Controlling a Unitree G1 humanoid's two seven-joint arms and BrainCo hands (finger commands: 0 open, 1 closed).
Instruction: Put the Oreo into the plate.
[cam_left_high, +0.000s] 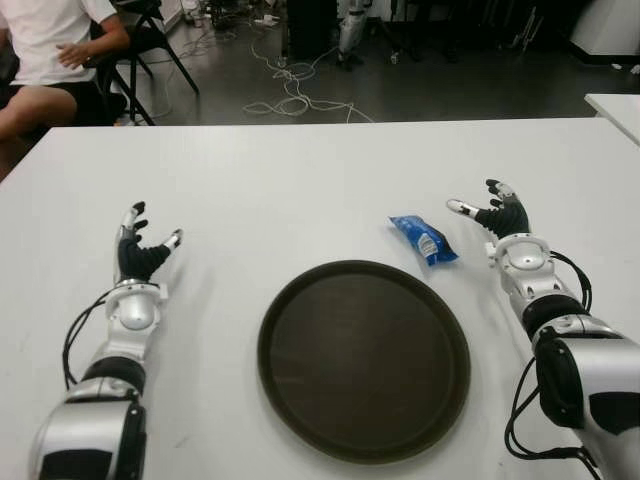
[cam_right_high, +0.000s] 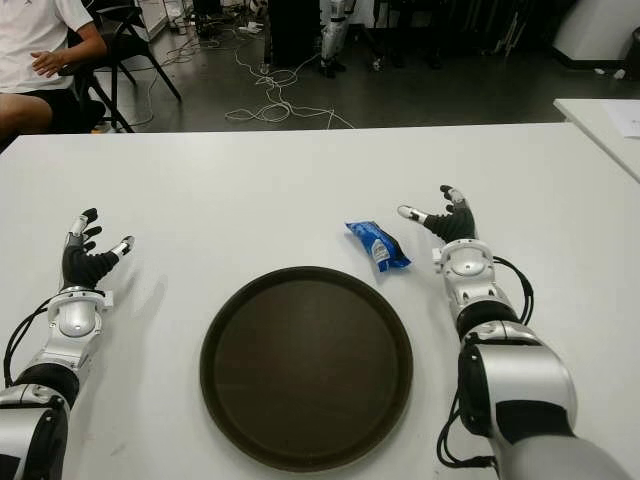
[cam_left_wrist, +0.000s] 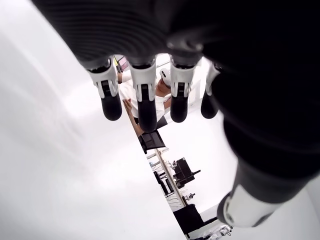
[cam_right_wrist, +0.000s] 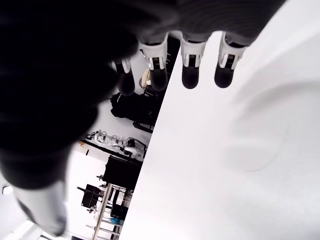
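White table; seated person (far left corner); floor cables.

Both arms share one build — glossy silver-grey shells with black panels at the forearms, a rounded silver wrist joint, and a thin black cable looping alongside. The black-palmed left hand and black-palmed right hand carry slim fingers with white knuckle segments and dark rubbery tips — ribbed black casing shows up close.
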